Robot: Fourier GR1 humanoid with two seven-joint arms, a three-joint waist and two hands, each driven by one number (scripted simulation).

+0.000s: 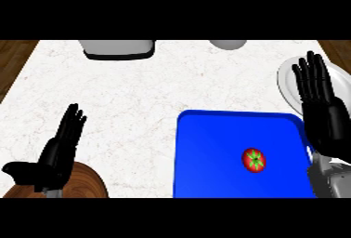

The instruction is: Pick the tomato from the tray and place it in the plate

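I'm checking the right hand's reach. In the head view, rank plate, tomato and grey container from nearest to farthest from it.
1. Plate, at the right edge, overlapped by the right hand.
2. Tomato, on the blue tray, left of the hand and nearer the robot.
3. Grey container, at the counter's far edge, left.
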